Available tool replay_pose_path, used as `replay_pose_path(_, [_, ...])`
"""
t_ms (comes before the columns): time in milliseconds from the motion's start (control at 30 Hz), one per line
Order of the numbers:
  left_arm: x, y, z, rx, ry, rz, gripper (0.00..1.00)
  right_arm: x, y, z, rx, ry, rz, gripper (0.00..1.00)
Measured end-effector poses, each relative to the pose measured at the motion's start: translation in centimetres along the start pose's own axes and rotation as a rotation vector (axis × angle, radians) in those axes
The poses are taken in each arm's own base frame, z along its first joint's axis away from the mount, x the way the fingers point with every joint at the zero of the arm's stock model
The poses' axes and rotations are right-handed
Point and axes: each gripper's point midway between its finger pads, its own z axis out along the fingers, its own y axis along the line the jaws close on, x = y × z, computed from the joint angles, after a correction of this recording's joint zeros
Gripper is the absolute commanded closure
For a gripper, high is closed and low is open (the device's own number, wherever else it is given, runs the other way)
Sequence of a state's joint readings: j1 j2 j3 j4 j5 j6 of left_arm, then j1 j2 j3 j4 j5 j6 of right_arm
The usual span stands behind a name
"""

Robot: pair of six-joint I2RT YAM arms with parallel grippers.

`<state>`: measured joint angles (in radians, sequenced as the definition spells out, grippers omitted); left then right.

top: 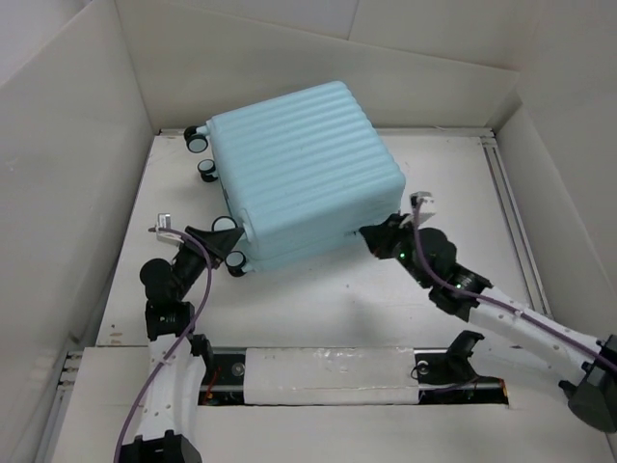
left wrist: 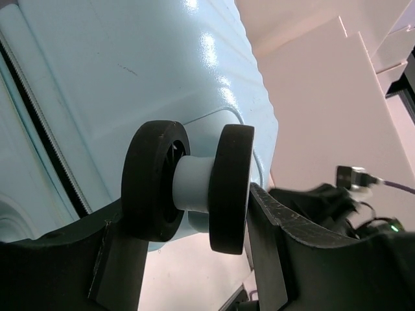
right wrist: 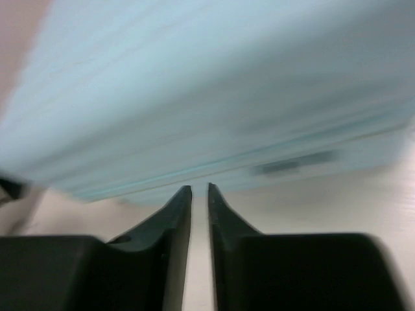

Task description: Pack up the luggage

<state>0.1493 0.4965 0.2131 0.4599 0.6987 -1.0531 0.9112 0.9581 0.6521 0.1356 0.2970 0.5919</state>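
"Where is the pale aqua-blue ribbed hard-shell suitcase?"

"Not fully zipped, lying flat on the white table, wheels pointing left."

"The left gripper?"

"Clamped on a black-and-white twin caster wheel at the near-left corner."

"And the right gripper?"

"Pinched nearly together on nothing, its tips just beside the case's near-right edge."

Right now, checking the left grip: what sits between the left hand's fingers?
A caster wheel of the luggage, both fingers of the left hand tight beside it; left wrist view.
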Motion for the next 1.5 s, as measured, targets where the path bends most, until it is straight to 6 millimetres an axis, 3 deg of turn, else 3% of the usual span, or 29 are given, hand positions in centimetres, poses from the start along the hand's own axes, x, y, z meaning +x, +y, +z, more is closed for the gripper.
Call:
replay_pose_path(67, [0.0, -0.1, 0.1, -0.001, 0.009, 0.009, 1.00, -1.7, -6.8, -0.6, 0.153, -0.061, 0.010, 0.57])
replay_pose_path(133, [0.0, -0.2, 0.2, -0.002, 0.014, 0.018, 1.00, -1.3, -12.0, -1.3, 0.280, -0.053, 0.010, 0.46])
replay_pose_path(200, [-0.1, -0.3, 0.3, -0.010, 0.023, 0.021, 1.00, -0.3, -15.8, -1.8, 0.374, -0.014, 0.008, 0.46])
replay_pose_path(433, [-1.1, -0.2, 1.7, -0.052, 0.067, 0.014, 1.00, 2.0, -22.4, -0.2, 0.429, 0.171, 0.003, 0.47])
replay_pose_path(567, [-1.3, 0.6, 1.6, -0.070, 0.075, -0.008, 1.00, 2.4, -22.7, 1.4, 0.330, 0.217, -0.037, 0.44])
replay_pose_path(900, [-1.7, 0.7, 1.6, -0.085, 0.050, -0.023, 1.00, -0.6, -23.0, 4.1, 0.131, 0.130, -0.083, 0.39])
replay_pose_path(1067, [-1.8, 0.6, 1.5, -0.090, 0.037, -0.021, 1.00, -2.3, -22.1, 5.1, 0.029, 0.116, -0.111, 0.49])
replay_pose_path(1133, [-1.9, 0.5, 1.4, -0.097, 0.033, -0.024, 1.00, -2.3, -21.9, 5.3, -0.008, 0.131, -0.111, 0.49])
replay_pose_path(1200, [-2.2, 0.4, 1.4, -0.105, 0.022, -0.017, 1.00, -2.7, -22.2, 5.2, -0.016, 0.139, -0.110, 0.37])
replay_pose_path(1400, [-2.6, 0.1, 1.4, -0.107, 0.005, -0.013, 1.00, -5.1, -23.2, 4.8, -0.019, 0.117, -0.162, 0.37])
replay_pose_path(1500, [-2.6, 0.3, 1.5, -0.112, 0.008, -0.027, 1.00, -6.9, -23.5, 5.5, -0.054, 0.103, -0.189, 0.54])
